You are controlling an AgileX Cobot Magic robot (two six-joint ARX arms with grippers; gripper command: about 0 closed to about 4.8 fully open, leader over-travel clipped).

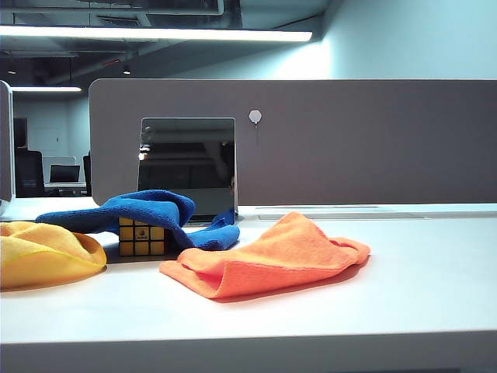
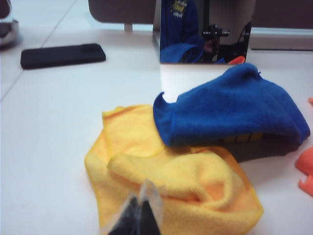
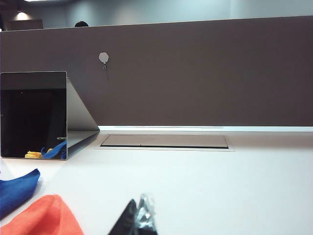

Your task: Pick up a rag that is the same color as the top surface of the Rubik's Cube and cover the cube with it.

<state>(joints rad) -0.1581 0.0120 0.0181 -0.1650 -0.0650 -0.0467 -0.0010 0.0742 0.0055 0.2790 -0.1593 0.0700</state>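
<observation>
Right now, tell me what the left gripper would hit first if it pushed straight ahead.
Probably not the yellow cloth: the left gripper, jaws shut, points out over its folds. The blue rag over the Rubik's Cube lies beyond.

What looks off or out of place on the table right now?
The blue rag sits skewed on the Rubik's Cube: its yellow front face still shows. Left gripper is shut above the yellow cloth; right gripper is shut, away from the cloths.

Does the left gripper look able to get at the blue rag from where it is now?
Probably yes. The left gripper, shut and empty, sits over the yellow cloth; nothing stands between it and the rag draped on the Rubik's Cube.
</observation>
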